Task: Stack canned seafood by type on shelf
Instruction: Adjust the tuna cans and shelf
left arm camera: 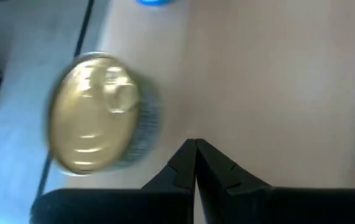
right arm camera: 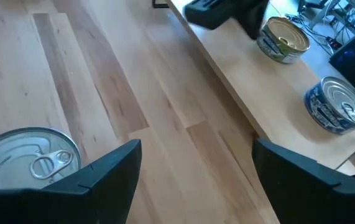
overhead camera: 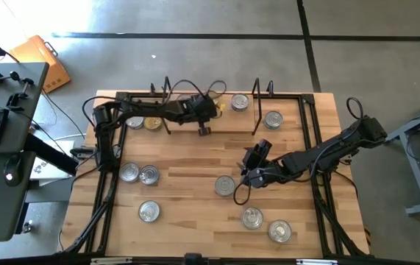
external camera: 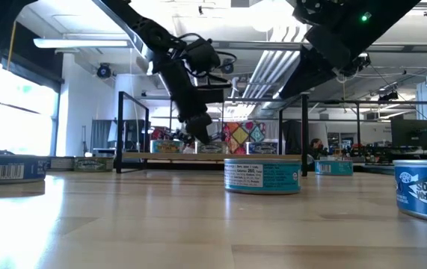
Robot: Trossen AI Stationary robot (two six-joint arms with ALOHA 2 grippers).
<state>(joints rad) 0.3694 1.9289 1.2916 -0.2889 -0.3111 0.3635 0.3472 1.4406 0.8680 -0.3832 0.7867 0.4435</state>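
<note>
Nine table tins point(overhead camera: 149, 212); three shelf point(overhead camera: 187, 125) tins point(overhead camera: 273, 118)

Short round metal tins point(overhead camera: 148, 212) have glossy silver tops on the smooth light planked wooden desk point(overhead camera: 187, 158); a tin on the pale wooden shelf board point(left arm camera: 276, 81) has a shiny gold top point(left arm camera: 93, 112).

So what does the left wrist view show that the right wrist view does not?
Only the left wrist view shows the left pincer up close, shut and empty, beside a gold-topped tin. Only the right wrist view shows the right pincer, open over the table, a silver-topped tin by it, and a blue tin on the shelf. Both share pale wooden surfaces and tins.
</note>
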